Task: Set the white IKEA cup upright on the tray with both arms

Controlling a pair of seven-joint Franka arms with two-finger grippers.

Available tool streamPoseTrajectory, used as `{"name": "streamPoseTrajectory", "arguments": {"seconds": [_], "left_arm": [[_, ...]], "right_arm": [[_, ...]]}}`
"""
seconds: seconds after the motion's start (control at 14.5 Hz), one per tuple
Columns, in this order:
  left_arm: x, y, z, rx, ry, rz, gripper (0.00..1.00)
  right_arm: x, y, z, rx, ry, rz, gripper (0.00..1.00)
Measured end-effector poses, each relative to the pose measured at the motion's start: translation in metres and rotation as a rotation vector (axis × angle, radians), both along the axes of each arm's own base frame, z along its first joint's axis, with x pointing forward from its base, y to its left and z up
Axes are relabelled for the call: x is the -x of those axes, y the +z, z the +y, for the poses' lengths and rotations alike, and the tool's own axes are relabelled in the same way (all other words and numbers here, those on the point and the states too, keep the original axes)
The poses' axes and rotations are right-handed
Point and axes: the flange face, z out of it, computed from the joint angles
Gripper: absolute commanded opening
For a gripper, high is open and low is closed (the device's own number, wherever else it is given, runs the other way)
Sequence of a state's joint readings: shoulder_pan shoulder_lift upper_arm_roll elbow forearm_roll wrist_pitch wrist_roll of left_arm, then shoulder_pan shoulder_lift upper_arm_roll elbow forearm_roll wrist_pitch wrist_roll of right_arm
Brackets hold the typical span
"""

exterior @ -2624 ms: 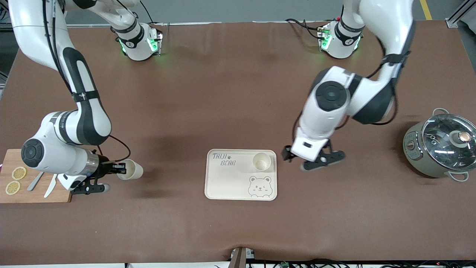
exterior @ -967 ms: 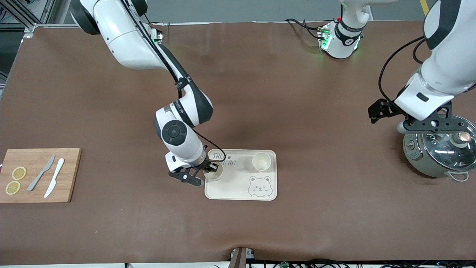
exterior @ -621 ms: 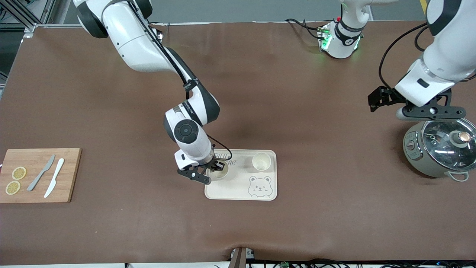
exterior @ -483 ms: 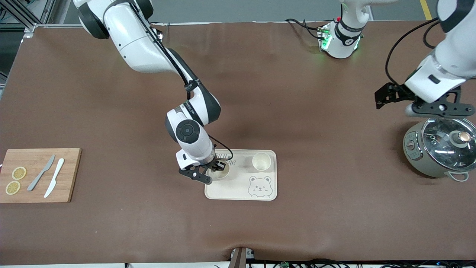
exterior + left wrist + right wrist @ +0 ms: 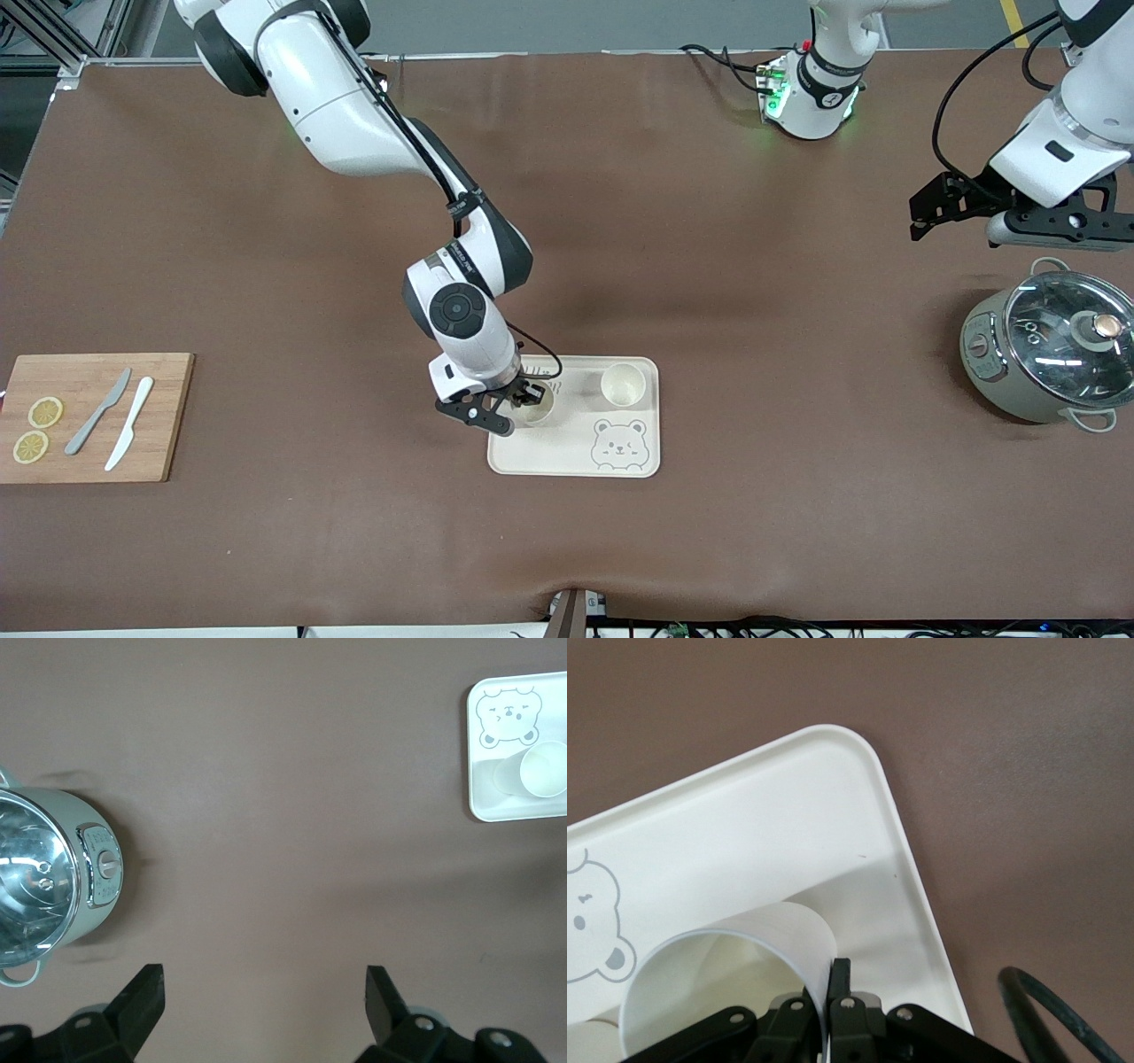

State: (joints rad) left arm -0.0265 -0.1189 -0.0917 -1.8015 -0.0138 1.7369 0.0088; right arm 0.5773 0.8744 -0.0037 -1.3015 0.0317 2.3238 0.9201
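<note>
Right gripper (image 5: 524,403) pinched shut on the rim of a white cup (image 5: 535,407), mouth up, over the tray (image 5: 567,461) near its right-arm end. Key relation: the cup's axis is near vertical, tray floor directly beneath, so lowering and releasing should seat it. Second cup (image 5: 623,384) stands on the tray at about 2 o'clock from the held one, apart. Left gripper (image 5: 1019,221), jaws wide and empty, waits above the table by the lidded pot (image 5: 1045,354).

Matt brown table cover (image 5: 620,221); glossy glass pot lid (image 5: 1067,337); wooden board (image 5: 159,416).
</note>
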Motion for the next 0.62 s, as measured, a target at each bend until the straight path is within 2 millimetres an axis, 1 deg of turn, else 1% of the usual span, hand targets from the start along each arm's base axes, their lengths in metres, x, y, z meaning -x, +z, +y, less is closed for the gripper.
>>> {"name": "streamPoseTrajectory", "arguments": {"seconds": [0.14,0.21,0.28,0.35,0.41,0.62], "left_arm": [[-0.0007,0.0009,0.0008,0.001,-0.015,-0.004,1.00],[-0.0011,0.0008,0.0009,0.000,-0.038,-0.005,1.00],[-0.0016,0.0003,0.0011,-0.002,-0.075,-0.004,1.00],[-0.0017,-0.0005,0.0015,-0.004,-0.111,-0.001,1.00],[-0.0012,-0.0019,0.0024,-0.006,-0.139,0.009,1.00],[-0.0001,-0.0068,0.0077,-0.006,-0.151,0.041,1.00]], "right_arm": [[0.0001,-0.0006,0.0000,0.001,0.000,0.000,0.00],[0.0001,-0.0010,-0.0001,0.002,0.000,0.000,0.03],[0.0001,-0.0012,-0.0002,0.002,0.000,0.001,0.36],[0.0000,-0.0014,-0.0003,0.003,-0.001,0.000,0.74],[-0.0002,-0.0014,-0.0006,0.003,-0.002,0.000,1.00],[-0.0010,-0.0014,-0.0019,0.006,-0.003,-0.002,1.00]]}}
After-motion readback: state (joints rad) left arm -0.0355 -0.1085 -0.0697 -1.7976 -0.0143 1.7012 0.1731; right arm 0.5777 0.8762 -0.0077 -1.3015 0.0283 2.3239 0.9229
